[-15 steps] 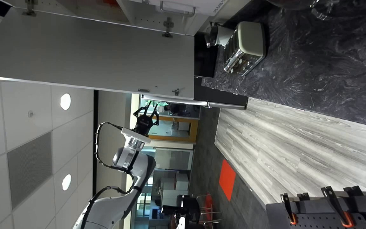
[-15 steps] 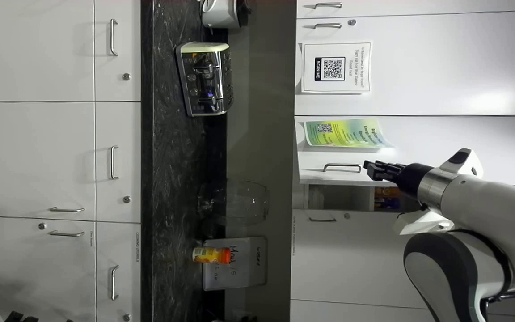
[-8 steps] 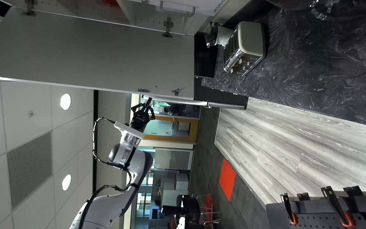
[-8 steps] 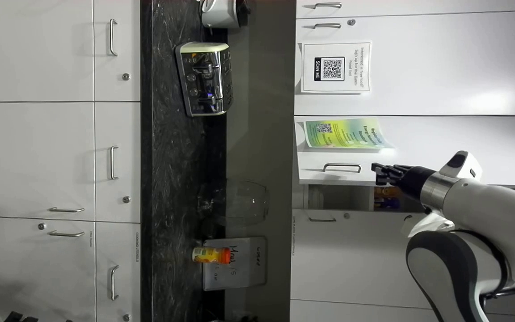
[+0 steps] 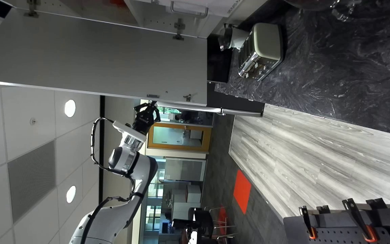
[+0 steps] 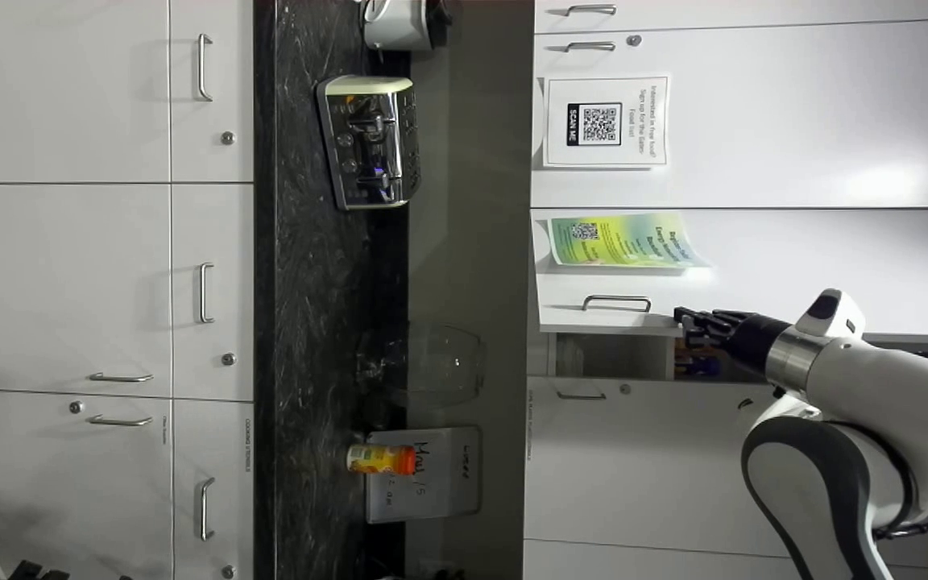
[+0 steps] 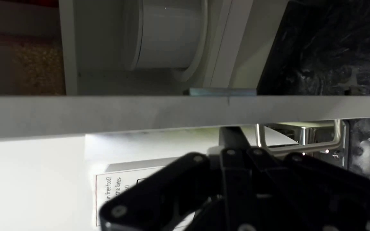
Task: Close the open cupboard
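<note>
The cupboard's white-grey door stands open, with metal hinges and small fittings on its inner face. In an exterior view its outer face bears a flyer and a metal handle. In the wrist view the door's edge crosses the frame, with the cupboard's interior above it. My gripper is shut and empty, its fingers together. It is by the door's free edge, beside the handle, in an exterior view too. In the wrist view the fingertips meet the edge's outer side; I cannot tell whether they touch.
A toaster stands on the black marbled counter below. A clear glass vessel and a yellow container are also on the counter. A closed neighbouring door carries a paper sign. A white pot sits inside the cupboard.
My gripper's fingers have shut from apart to together. The arm has moved up and in toward the door's free edge. The door has not visibly moved.
</note>
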Robot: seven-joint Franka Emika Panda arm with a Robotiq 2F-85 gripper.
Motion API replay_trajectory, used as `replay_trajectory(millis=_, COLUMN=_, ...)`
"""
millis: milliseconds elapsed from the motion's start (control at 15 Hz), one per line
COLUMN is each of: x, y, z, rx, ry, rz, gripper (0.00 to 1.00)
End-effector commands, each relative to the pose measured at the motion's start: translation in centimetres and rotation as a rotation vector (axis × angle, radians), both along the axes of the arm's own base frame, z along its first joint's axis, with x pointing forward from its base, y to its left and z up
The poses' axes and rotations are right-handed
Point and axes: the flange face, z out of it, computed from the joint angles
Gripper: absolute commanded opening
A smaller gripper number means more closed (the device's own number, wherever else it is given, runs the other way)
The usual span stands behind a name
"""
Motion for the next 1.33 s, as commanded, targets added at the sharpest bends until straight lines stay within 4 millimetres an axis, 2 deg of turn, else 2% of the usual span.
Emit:
replay_trajectory(millis=0, x=0.0, y=-1.8, z=1.7, rx=-0.003, ry=-0.002, rz=-0.011, gripper=0.0)
replay_trajectory(millis=400, x=-0.4, y=-5.3, z=3.0, rx=0.011, ry=-0.045, rz=-0.101, gripper=0.0)
replay_trajectory(millis=667, x=0.2, y=-8.0, z=3.5, rx=0.041, ry=-0.071, rz=-0.148, gripper=0.0)
replay_trajectory(millis=1000, x=2.3, y=-11.5, z=3.1, rx=0.126, ry=-0.136, rz=-0.213, gripper=0.0)
replay_trajectory(millis=1267, x=5.0, y=-13.9, z=1.9, rx=0.241, ry=-0.22, rz=-0.283, gripper=0.0)
